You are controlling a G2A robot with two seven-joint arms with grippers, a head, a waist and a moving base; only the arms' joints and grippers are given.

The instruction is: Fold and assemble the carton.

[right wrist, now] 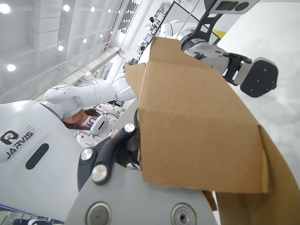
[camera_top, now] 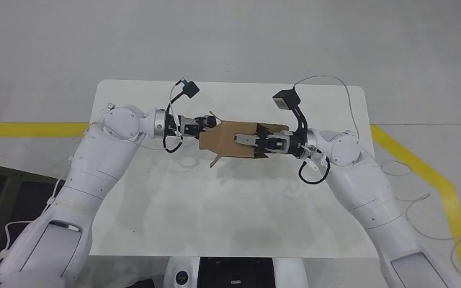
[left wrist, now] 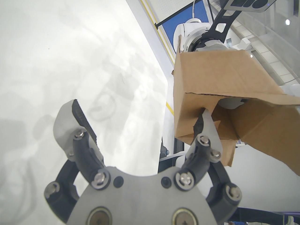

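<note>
**A:** Where is the carton?

**B:** Up off the white table, hanging over its far half between the two arms. It is plain brown corrugated board, matte, already squared into a rectangular sleeve with crisp creases at the corners.

**A:** And its ends?

**B:** The end facing the left gripper is open. One flap splays outward from it, and the cut edges look finely ragged.

**A:** What about that left gripper?

**B:** Its jaws stand wide apart and clamp nothing. The inner finger, pale grey metal, pokes its tip into the open end and touches the board. The free finger, with a black ribbed pad on its inner face, hangs over the table.

**A:** The right gripper?

**B:** It has the carton. From the top, a flat silver finger lies along the upper panel. The left wrist view shows a pale shape inside the sleeve under that panel, so the wall looks pinched between the two. In its own wrist view the board covers the fingertips, and a black linkage with round steel screw heads shows beside it.

**A:** The table surface?

**B:** Smooth, with rounded corners and a soft sheen. Beyond it lies grey floor with a yellow tape line
</note>
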